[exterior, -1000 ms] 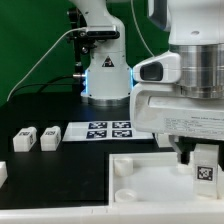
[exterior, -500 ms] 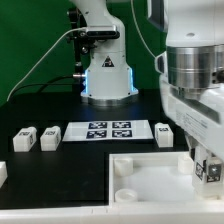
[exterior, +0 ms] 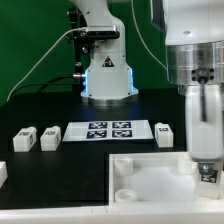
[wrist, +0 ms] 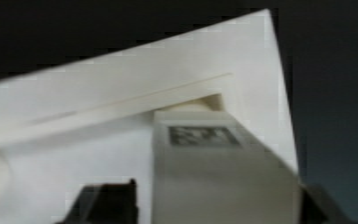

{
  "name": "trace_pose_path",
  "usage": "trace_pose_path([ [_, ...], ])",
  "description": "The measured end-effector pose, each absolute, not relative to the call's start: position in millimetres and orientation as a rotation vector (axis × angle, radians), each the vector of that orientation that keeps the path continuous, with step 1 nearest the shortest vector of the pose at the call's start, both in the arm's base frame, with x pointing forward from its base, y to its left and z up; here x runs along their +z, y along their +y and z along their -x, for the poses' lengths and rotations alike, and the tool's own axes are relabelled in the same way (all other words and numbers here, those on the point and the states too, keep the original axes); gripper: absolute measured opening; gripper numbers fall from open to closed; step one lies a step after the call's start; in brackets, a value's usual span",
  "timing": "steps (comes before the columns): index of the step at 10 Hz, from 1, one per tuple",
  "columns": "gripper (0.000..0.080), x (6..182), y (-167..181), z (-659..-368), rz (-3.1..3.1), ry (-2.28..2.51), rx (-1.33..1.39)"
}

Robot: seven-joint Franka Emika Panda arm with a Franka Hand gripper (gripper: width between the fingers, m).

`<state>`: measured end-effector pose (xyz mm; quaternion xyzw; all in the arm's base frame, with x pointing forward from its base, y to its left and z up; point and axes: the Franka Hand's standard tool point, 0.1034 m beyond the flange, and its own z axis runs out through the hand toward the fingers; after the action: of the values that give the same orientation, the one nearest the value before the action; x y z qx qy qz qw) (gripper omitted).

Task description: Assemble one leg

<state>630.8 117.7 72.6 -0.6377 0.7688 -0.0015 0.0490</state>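
My gripper (exterior: 206, 160) is shut on a leg (exterior: 208, 172), a small white block with a black-and-white tag. It holds the leg upright over the corner of the white tray (exterior: 145, 178) on the exterior view's right, at or just above the surface; contact cannot be told. In the wrist view the leg (wrist: 208, 150) runs between the dark fingers (wrist: 108, 202), with my gripper (wrist: 211, 205) around it and the tray's (wrist: 105, 120) corner beneath. Two loose legs (exterior: 25, 138) (exterior: 49, 137) lie at the left, another (exterior: 165, 133) behind the tray.
The marker board (exterior: 108, 130) lies behind the tray. The robot base (exterior: 105, 75) stands at the back with a cable running to the left. A white part (exterior: 2, 172) shows at the left edge. A round boss (exterior: 126, 192) sits in the tray's near left corner.
The wrist has turned about its axis with the leg in it. The leg has stayed over the tray's right corner and has shifted a little sideways.
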Motion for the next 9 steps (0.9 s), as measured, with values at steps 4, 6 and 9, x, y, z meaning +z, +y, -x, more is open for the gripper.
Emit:
trace_pose_path([
  [4, 0.0638, 71.7, 127.7, -629.1, 2.740, 1.419, -0.085],
  [6, 0.0647, 71.5, 124.1, -629.8, 2.915, 1.052, -0.101],
  [9, 0.0649, 76.9, 118.8, -636.9, 3.111, 0.455, -0.111],
])
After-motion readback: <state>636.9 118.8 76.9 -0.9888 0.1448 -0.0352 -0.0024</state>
